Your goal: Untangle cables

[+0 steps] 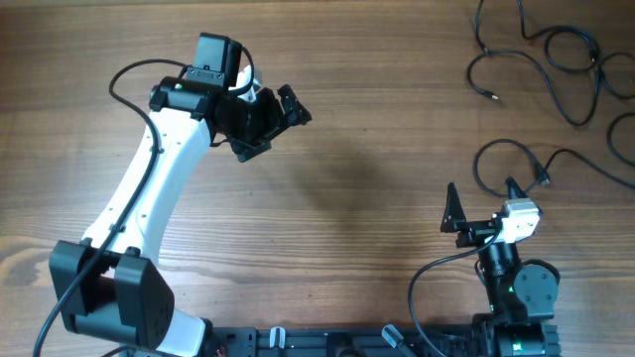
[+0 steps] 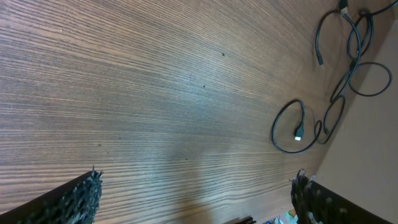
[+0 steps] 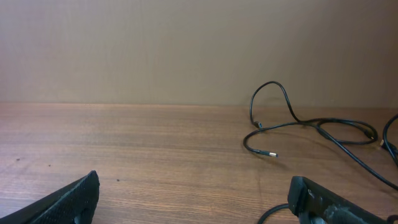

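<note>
The cables lie as separate thin black strands at the right of the wooden table. Several curl at the far right (image 1: 470,71). One loop with a small plug (image 1: 501,142) lies just beyond my right gripper. In the left wrist view the plug loop (image 2: 292,127) and the further strands (image 2: 348,43) lie far right. In the right wrist view a strand with a metal plug end (image 3: 270,153) lies ahead. My left gripper (image 1: 276,132) (image 2: 196,193) is open and empty over bare table, far from the cables. My right gripper (image 1: 481,191) (image 3: 196,199) is open and empty, short of the nearest loop.
The white left arm (image 1: 149,188) reaches from the front left base toward the table's middle. A thicker black wire (image 1: 422,283) curves by the right arm's base. A plain wall (image 3: 186,50) stands behind the table's far edge.
</note>
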Robot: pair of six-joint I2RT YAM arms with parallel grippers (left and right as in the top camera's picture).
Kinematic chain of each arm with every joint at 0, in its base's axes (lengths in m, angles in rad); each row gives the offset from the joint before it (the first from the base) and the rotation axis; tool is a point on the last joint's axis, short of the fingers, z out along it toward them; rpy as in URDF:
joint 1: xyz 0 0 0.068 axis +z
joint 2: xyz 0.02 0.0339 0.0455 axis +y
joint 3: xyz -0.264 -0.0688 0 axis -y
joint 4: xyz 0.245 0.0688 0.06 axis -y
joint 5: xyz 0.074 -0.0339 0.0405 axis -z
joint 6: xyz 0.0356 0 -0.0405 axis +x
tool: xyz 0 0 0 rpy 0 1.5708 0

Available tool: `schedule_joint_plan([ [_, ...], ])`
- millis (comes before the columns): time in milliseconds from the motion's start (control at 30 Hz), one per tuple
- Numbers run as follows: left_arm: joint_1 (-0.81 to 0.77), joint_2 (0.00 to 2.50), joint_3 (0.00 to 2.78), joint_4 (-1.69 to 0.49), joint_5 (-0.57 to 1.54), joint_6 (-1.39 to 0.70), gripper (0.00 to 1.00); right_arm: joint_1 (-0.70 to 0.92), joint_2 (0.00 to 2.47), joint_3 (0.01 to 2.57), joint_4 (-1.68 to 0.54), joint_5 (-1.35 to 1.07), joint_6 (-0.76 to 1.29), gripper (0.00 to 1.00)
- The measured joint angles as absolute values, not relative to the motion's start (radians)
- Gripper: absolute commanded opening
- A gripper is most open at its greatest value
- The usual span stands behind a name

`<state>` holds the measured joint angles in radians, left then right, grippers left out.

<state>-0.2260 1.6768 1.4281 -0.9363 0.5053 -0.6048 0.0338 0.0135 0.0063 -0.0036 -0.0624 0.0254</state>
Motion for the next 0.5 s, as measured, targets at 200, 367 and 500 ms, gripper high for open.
schedule_joint_plan([
  [200, -0.226, 1.677, 1.428, -0.936, 0.505, -0.605, 1.00, 0.034, 0.014, 0.006, -0.004, -0.062, 0.025, 1.00],
  [367, -0.226, 1.677, 1.428, -0.936, 0.505, -0.601, 1.00, 0.034, 0.014, 0.006, -0.004, -0.062, 0.025, 1.00],
  [500, -0.226, 1.677, 1.428, -0.936, 0.505, -0.580, 1.00, 0.034, 0.014, 0.006, -0.004, -0.062, 0.025, 1.00],
])
